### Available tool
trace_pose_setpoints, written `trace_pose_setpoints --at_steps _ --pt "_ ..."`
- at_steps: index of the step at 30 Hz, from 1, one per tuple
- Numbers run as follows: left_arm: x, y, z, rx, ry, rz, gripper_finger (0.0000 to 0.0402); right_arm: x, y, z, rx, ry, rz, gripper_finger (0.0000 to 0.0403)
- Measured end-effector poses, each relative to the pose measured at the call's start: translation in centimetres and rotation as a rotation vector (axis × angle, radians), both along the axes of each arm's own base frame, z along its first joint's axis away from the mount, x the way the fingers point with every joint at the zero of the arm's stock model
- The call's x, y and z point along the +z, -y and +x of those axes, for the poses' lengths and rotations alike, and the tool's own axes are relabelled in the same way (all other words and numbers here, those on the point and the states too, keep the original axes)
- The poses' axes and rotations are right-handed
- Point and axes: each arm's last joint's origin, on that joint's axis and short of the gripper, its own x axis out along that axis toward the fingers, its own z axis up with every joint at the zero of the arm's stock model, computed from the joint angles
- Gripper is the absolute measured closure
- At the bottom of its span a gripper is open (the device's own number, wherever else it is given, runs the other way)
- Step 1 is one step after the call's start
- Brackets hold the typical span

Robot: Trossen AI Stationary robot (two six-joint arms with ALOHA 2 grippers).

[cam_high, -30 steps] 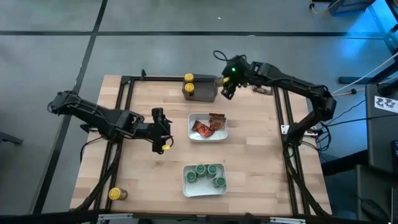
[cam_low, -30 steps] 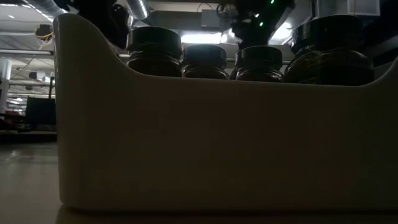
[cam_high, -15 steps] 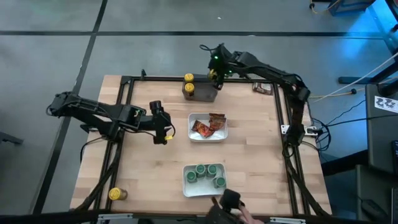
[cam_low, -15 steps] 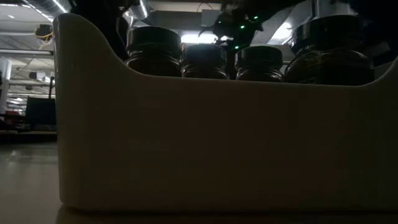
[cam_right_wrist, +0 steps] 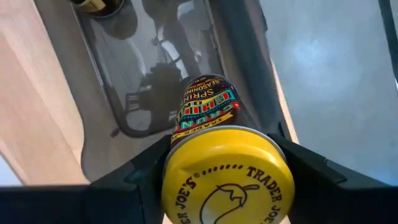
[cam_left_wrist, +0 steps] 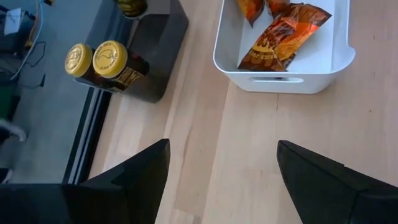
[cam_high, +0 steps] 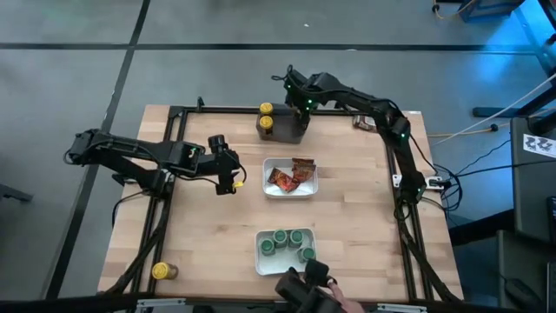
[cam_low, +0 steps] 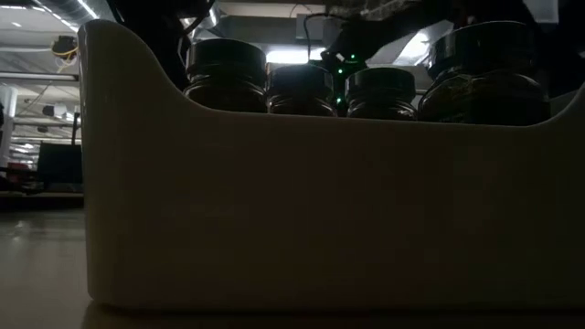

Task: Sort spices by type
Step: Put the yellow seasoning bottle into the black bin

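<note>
Right gripper (cam_right_wrist: 227, 180) clamped on yellow-lid jar (cam_right_wrist: 225, 177), held above dark grey open bin at table's far edge. Likely rigid, light, smooth: grip below lid, keep upright. Left gripper (cam_left_wrist: 221, 165) apart, idle near sachet tray (cam_left_wrist: 283, 79).

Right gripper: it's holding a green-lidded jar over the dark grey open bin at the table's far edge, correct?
Not quite: the lid is yellow, not green. The right wrist view shows the right gripper shut on a yellow-lidded jar over the dark grey open bin at the table's far edge.
</note>
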Motion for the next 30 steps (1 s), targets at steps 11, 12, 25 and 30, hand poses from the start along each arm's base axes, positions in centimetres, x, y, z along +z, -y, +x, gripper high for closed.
trace_pose_setpoints --at_steps 11,12,25,30 --pt "0.0 0.0 0.0 0.006 0.004 -0.005 0.0121 -1.6 0.5 0.9 0.001 0.011 -0.011 0.0164" --pt "0.0 0.0 0.0 0.007 0.004 -0.006 0.0121 -1.6 0.6 1.0 0.001 0.017 -0.014 0.0164" --pt "0.0 0.0 0.0 0.009 0.006 -0.007 0.0121 -2.3 0.5 1.0 0.011 0.022 0.01 0.0164" --pt "0.0 0.0 0.0 0.008 0.005 -0.007 0.0121 -3.4 0.4 0.8 0.011 0.004 0.023 0.0164"
